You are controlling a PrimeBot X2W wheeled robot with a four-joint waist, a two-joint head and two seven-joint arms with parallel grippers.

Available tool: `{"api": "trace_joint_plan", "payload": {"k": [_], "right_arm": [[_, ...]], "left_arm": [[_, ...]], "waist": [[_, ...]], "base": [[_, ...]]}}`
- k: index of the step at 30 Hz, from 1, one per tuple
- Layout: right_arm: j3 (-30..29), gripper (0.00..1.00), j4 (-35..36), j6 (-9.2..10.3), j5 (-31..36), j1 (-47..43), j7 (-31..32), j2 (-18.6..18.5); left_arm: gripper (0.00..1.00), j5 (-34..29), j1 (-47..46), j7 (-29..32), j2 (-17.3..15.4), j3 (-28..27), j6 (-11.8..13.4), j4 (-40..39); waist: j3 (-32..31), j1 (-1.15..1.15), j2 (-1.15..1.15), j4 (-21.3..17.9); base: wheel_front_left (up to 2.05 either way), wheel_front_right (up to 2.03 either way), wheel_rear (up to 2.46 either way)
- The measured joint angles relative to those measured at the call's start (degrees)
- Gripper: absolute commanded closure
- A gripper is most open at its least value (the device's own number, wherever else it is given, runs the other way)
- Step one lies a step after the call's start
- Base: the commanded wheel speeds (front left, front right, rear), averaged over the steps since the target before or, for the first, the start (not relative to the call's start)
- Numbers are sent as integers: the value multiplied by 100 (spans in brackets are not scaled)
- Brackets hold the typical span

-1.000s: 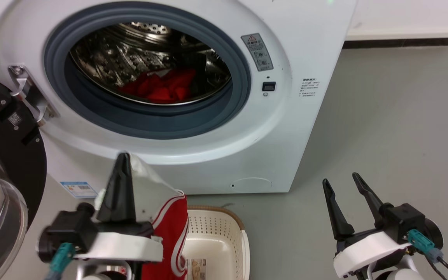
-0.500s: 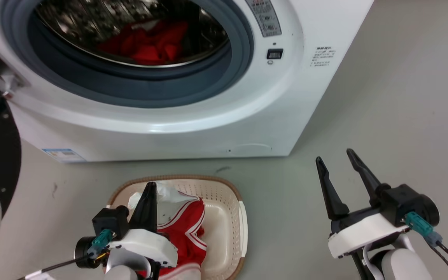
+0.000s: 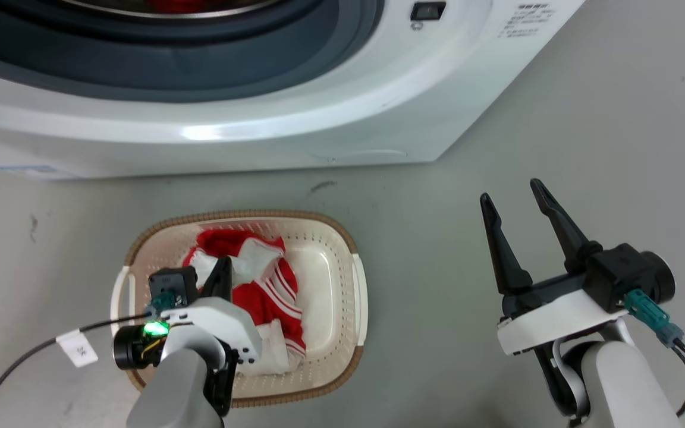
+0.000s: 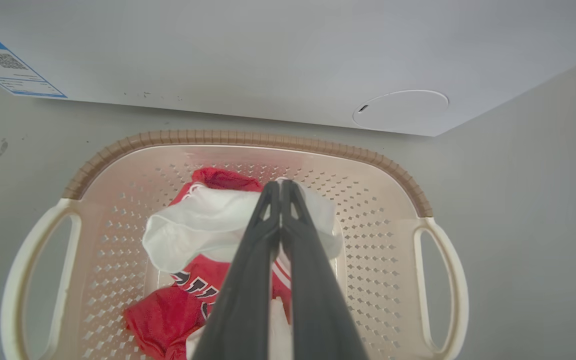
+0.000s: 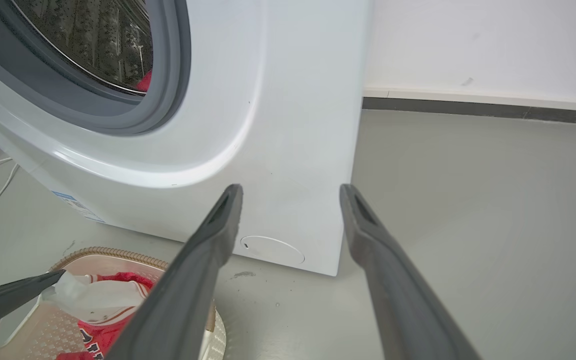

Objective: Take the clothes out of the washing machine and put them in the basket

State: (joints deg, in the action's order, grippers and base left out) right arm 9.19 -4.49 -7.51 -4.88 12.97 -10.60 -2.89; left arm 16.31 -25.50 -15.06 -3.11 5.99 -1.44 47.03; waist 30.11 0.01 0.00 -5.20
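We log left gripper (image 4: 280, 184) clamped on the white panel of the red jersey (image 4: 168, 312) — it lies inside the basket (image 4: 248, 137), before the washing machine (image 4: 218, 60). Right gripper (image 3: 510, 193) spread apart above the floor (image 3: 437, 238)

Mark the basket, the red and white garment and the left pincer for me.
basket (image 4: 248, 137): left wrist view, brown far rim.
red and white garment (image 4: 188, 235): left wrist view, white panel.
left pincer (image 4: 280, 184): left wrist view, between its closed tips.
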Motion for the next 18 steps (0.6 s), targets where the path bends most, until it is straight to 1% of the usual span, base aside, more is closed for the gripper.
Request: {"api": "trace_joint_plan", "payload": {"k": [6,10,15,18], "right_arm": [[100,0,-10,0,16,254,-62,1],[179,0,-80,0,-10,380,-132,2],[235,0,-134,0,-66,474,-200,1],[229,0,-180,0,-79,494,-227,0]], "left_arm": [[100,-152,-759,-1,-32,-16,14,988],[100,-129,-968,-1,-75,-74,36,1640],[100,-38,-1134,-1,-181,-171,78,2140],[100,19,-1148,-1,-223,-215,88,2284]], "waist": [[557,0,0,-87],[821,0,0,-193],[1017,0,0,-365],[1089,0,0,-420]], "base": [[0,0,0],[0,0,0],[0,0,0],[0,0,0]]}}
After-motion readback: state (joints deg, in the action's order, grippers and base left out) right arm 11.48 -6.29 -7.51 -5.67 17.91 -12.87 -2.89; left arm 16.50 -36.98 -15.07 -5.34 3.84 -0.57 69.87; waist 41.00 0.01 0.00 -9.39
